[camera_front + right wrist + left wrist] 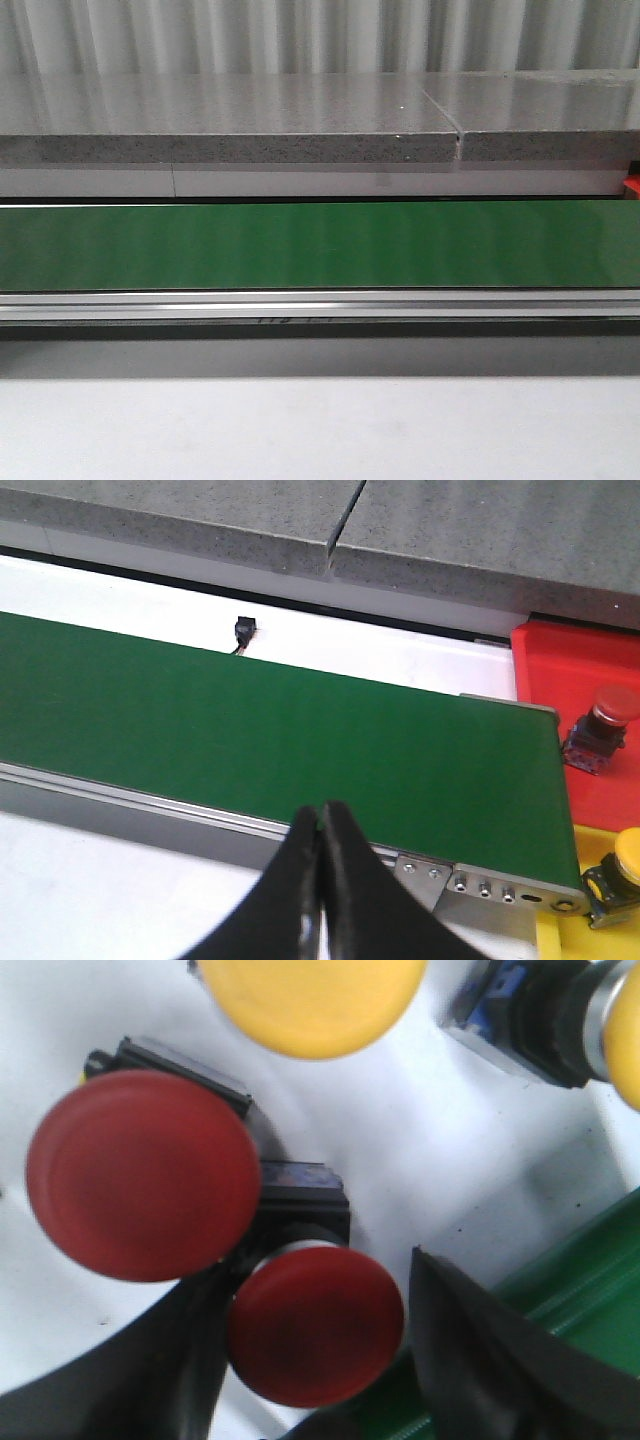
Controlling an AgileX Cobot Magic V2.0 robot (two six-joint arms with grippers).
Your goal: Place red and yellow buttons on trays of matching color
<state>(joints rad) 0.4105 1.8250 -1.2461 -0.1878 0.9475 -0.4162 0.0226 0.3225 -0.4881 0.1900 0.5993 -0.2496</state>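
In the left wrist view my left gripper is open, and its dark fingers straddle a small red button. The button lies on a white surface beside the green belt. A larger red button sits close by, with one yellow button past it and another yellow button at the edge. In the right wrist view my right gripper is shut on nothing above the belt's near rail. Beyond the belt's end, a red tray holds a red button and a yellow tray holds a yellow button.
The green conveyor belt runs across the front view, with a grey stone ledge behind it and a white table in front. Neither arm shows there. A small black sensor sits behind the belt.
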